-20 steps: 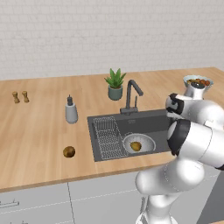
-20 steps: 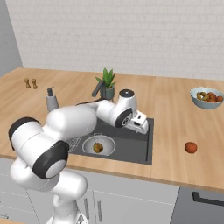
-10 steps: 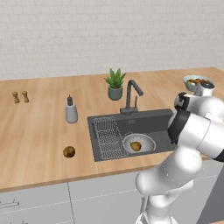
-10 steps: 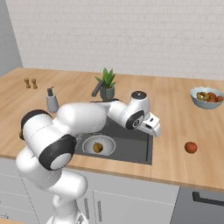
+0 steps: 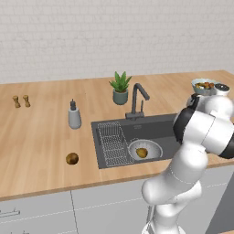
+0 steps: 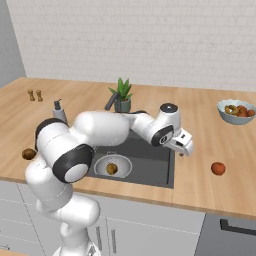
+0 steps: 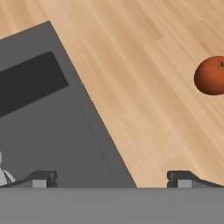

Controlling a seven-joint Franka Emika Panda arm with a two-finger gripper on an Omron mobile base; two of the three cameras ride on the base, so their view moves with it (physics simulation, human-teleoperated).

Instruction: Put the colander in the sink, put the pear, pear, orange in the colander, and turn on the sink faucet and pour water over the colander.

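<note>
Since 1 s ago the arm has swung right: the gripper (image 6: 185, 150) went from over the sink's right half to just past the sink (image 6: 150, 172) rim, now above bare wooden counter (image 6: 220, 195), and nothing else has moved. Jaws spread wide, nothing between them; in the hand view the 2 fingertips (image 7: 41, 178) straddle the sink's right edge, 1 over the dark basin and 1 over wood. The orange (image 6: 218, 168) sits on the counter to the gripper's right, near but apart from it; in the hand view it's up and right of the tips (image 7: 211, 75). Colander (image 5: 145, 150) is down in the sink, left of and below the gripper, with 1 pear (image 5: 141, 152) inside it. 2nd pear (image 5: 71, 158) lies on the counter well to the left, beyond the sink. Wire rack (image 5: 112, 142) takes the sink's left part, beside the colander. Faucet (image 5: 137, 98) stands behind the basin, left of the gripper; no stream visible. Soap dispenser (image 5: 74, 116) and potted plant (image 5: 120, 87) further left, fruit bowl (image 6: 237, 111) behind and right of the gripper.
</note>
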